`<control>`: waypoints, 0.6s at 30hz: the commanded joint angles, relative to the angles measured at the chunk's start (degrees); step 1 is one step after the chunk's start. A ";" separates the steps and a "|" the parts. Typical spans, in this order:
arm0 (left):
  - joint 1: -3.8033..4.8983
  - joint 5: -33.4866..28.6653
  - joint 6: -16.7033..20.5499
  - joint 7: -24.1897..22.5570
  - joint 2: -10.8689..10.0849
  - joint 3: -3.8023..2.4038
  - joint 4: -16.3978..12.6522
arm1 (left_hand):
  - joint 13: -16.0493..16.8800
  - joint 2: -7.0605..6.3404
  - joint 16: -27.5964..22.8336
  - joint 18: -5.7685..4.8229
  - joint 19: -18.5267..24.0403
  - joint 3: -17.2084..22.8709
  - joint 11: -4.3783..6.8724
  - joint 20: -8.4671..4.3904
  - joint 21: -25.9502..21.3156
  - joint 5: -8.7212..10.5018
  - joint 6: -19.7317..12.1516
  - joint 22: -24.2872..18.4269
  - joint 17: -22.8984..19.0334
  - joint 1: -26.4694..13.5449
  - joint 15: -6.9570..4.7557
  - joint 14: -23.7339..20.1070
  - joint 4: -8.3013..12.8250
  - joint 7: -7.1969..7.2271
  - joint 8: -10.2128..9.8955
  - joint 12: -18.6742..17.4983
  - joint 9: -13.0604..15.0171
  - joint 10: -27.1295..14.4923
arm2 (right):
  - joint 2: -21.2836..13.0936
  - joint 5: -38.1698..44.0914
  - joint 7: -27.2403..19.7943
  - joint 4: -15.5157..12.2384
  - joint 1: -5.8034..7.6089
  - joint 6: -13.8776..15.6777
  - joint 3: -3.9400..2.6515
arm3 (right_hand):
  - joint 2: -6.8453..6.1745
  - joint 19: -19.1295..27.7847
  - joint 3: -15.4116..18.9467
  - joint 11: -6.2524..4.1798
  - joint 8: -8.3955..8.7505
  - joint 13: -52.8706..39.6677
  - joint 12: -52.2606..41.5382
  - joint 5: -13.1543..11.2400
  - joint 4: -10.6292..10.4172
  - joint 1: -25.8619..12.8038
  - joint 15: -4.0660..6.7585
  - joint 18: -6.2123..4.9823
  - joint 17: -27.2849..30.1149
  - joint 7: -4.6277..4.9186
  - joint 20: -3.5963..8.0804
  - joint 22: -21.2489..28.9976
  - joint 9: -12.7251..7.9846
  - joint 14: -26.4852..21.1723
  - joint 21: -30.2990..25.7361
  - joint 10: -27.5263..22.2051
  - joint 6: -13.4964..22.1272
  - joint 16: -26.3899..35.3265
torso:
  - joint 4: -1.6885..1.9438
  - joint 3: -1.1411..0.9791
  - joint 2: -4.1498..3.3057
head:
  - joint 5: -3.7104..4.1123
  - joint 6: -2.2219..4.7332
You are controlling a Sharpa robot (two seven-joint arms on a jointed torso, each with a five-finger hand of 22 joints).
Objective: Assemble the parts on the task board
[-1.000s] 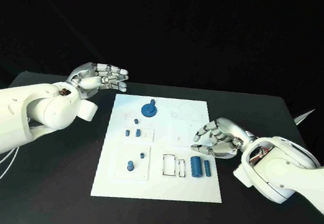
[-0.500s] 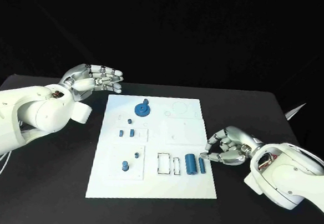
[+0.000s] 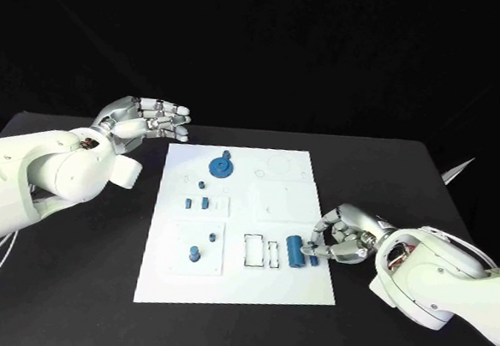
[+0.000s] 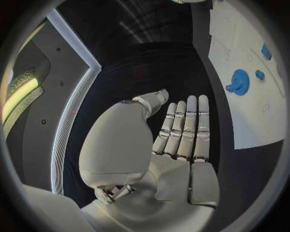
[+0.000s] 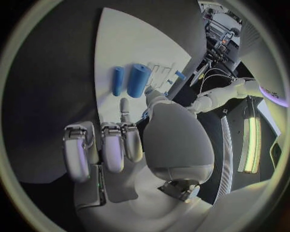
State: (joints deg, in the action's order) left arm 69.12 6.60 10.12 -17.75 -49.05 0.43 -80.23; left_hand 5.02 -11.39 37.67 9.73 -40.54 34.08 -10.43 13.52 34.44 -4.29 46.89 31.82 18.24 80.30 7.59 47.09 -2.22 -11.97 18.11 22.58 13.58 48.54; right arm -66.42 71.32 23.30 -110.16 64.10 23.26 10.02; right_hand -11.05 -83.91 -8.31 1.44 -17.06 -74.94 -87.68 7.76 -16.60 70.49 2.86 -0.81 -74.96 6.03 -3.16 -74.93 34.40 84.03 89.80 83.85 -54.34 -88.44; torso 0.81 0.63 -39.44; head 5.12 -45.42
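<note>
The white task board (image 3: 235, 288) lies mid-table. On it are a blue gear (image 3: 220, 167), several small blue pegs (image 3: 197, 203) and two blue cylinders, a thick one (image 3: 295, 250) and a thin one (image 3: 312, 259). My right hand (image 3: 339, 235) hovers at the board's right edge, just beside the thin cylinder, with its fingers loosely curled and nothing in them. In the right wrist view one fingertip (image 5: 125, 108) points at the thin cylinder (image 5: 118, 80) next to the thick one (image 5: 139, 80). My left hand (image 3: 145, 120) is held flat and empty off the board's far left corner.
Empty rectangular slots (image 3: 259, 251) lie just left of the cylinders. The left wrist view shows the board's far end (image 4: 241, 111) with the gear (image 4: 239, 81) beyond my flat left hand (image 4: 181, 130). Bare black table (image 3: 399, 175) surrounds the board.
My right hand has moved along the board's right edge toward me and now sits next to the two cylinders. The left hand stays where it was. The camera shifted slightly.
</note>
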 commanded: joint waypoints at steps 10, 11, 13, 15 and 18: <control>0.02 -0.15 -1.11 -0.19 0.03 -0.03 -0.04 | -0.10 0.50 -0.27 0.57 -0.41 -0.47 -0.19 0.07 -0.38 -0.08 -0.49 -0.13 -0.03 -0.18 0.10 0.47 -0.02 -1.62 0.26 -0.40 -0.10 0.12 | 2.38 1.93 2.03 0.98 -1.11 -0.94 0.01 | 1.21 -6.09 0.73 -0.09 -0.43 -13.47 -0.23 0.59 -0.14 -0.38 -0.25 0.81 -11.81 -0.15 -0.11 -15.07 0.20 5.36 0.20 4.91 0.04 -0.38 | -0.01 -0.04 -0.03 | -0.43 -0.35; 0.02 -0.15 -1.12 -0.18 0.03 -0.03 -0.05 | -0.10 0.50 -0.27 0.57 -0.41 -0.47 -0.19 0.07 -0.38 -0.08 -0.49 -0.13 -0.03 -0.18 0.10 0.47 -0.02 -1.62 0.26 -0.40 -0.10 0.12 | 2.63 2.03 2.18 1.09 -1.24 -0.92 0.01 | 1.76 -6.09 0.88 -0.11 -0.49 -13.48 -0.23 0.82 -0.14 -0.81 -0.25 0.81 -11.66 -0.18 -0.11 -15.07 0.28 5.33 0.20 4.90 -0.06 -0.33 | -0.01 -0.04 -0.03 | -0.43 -0.37; 0.02 -0.15 -1.14 -0.15 -0.01 -0.03 -0.06 | -0.10 0.50 -0.27 0.57 -0.41 -0.47 -0.19 0.07 -0.38 -0.08 -0.49 -0.13 -0.03 -0.18 0.10 0.47 -0.02 -1.62 0.26 -0.40 -0.10 0.12 | 3.09 2.31 2.41 1.25 -1.47 -0.87 0.01 | 1.88 -6.09 0.91 -0.11 -0.51 -13.47 -0.22 0.90 -0.13 -0.89 -0.24 0.81 -11.67 -0.19 -0.11 -15.07 0.30 5.33 0.20 4.89 -0.08 -0.34 | 0.02 -0.05 -0.04 | -0.49 -0.42; 0.02 -0.15 -1.14 -0.11 -0.05 -0.03 -0.06 | -0.10 0.50 -0.27 0.57 -0.41 -0.47 -0.19 0.07 -0.38 -0.08 -0.49 -0.13 -0.03 -0.18 0.10 0.47 -0.02 -1.62 0.26 -0.40 -0.10 0.12 | 3.48 2.50 2.57 1.36 -1.64 -0.82 0.00 | 1.95 -6.09 0.93 -0.12 -0.52 -13.49 -0.24 0.96 -0.12 -0.95 -0.24 0.81 -11.72 -0.20 -0.11 -15.07 0.32 5.34 0.20 4.91 -0.10 -0.36 | 0.04 -0.04 -0.03 | -0.52 -0.50; 0.02 -0.15 -1.13 -0.08 -0.09 -0.03 -0.06 | -0.10 0.50 -0.27 0.57 -0.41 -0.47 -0.19 0.07 -0.38 -0.08 -0.49 -0.13 -0.03 -0.18 0.10 0.47 -0.02 -1.62 0.26 -0.40 -0.10 0.12 | 4.01 2.67 2.70 1.52 -1.80 -0.76 0.00 | 1.95 -6.09 0.93 -0.12 -0.52 -13.49 -0.24 0.96 -0.12 -0.95 -0.24 0.81 -11.72 -0.20 -0.11 -15.07 0.32 5.34 0.20 4.91 -0.10 -0.36 | 0.03 0.00 0.01 | -0.53 -0.53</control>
State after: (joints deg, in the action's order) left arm 69.12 6.60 9.95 -17.64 -49.18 0.43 -80.17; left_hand 4.97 -11.39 37.67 9.73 -40.54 34.08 -10.43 13.52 34.44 -4.29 46.89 31.73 18.24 80.29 7.59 47.09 -2.21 -11.97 18.11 22.34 13.53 48.54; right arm -62.58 72.79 25.28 -108.71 62.43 23.19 10.01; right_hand -9.49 -83.90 -7.75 1.44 -17.28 -74.93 -87.68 8.45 -16.84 69.68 2.87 -0.81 -74.94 6.03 -3.17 -74.92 34.65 84.02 89.79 83.84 -54.35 -88.66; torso 0.82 0.58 -39.45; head 4.60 -45.88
